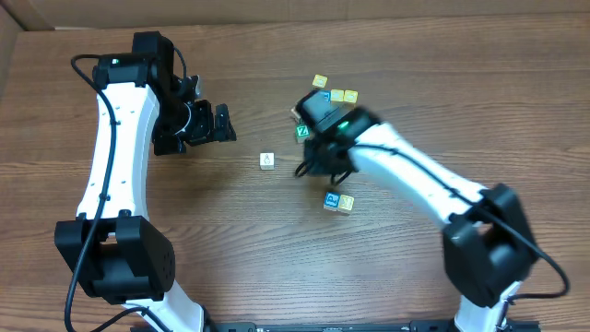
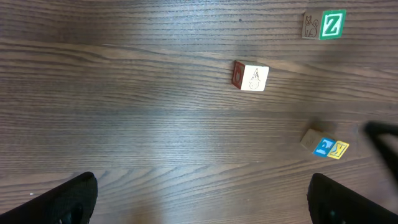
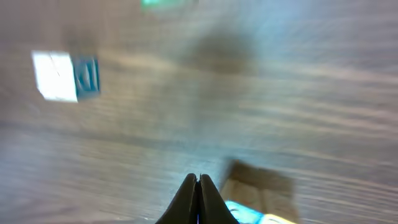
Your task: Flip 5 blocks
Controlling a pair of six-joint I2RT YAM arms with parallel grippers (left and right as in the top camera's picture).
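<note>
- Surface (image 1: 184, 212) of bare wood, with the task's pieces loose and mostly apart, presumably so each can be tipped alone: white block (image 1: 266, 160) by itself near the middle, green Z block (image 1: 301, 132) farther back, teal-blue block (image 1: 331, 200) touching pale yellow block (image 1: 346, 203) nearer the robot.
- Fifth piece not picked out with confidence.
- Right fingers (image 3: 193, 196) pinched tight together with nothing between them, held above the blocks. Likely shut to act as one narrow poking tip for rolling a cube over, not gripping it. Wrist view smeared.
- Left fingers (image 2: 71, 199) spread wide and empty, off to the left and well apart from every block. Probably kept clear to leave working room.
- Brighter yellow cubes (image 1: 351, 95) bunched at the far side, seemingly out of play.
- Cannot tell which faces count as flipped, so progress unclear.
</note>
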